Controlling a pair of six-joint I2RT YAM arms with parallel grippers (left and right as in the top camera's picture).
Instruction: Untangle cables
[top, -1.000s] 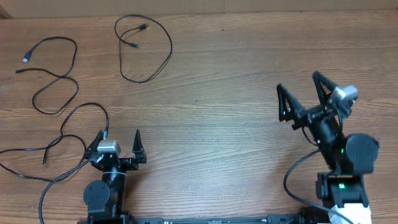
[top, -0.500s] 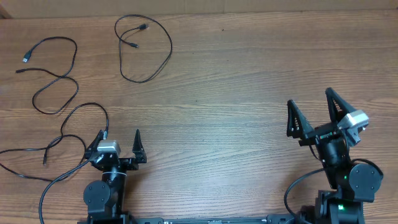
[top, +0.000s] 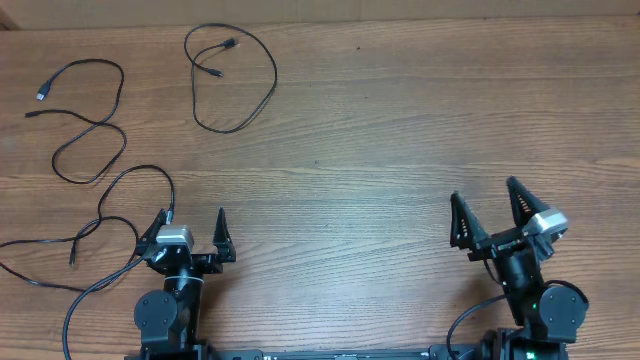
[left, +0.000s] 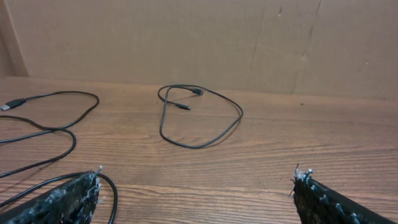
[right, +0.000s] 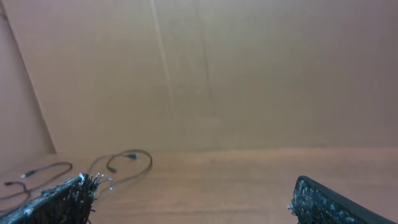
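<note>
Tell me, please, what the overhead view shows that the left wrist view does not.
Only the overhead view shows the right gripper, which is open, and most of the third cable bending beside the left arm; the wrist view catches just a short stretch of it. The left wrist view shows more of the cardboard wall behind the table. Both show the looped cable, the S-shaped cable with its silver plug, the wooden table and the open left gripper.

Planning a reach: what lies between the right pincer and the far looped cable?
Nothing; only bare table between right pincer and far looped cable, shown overhead.
</note>
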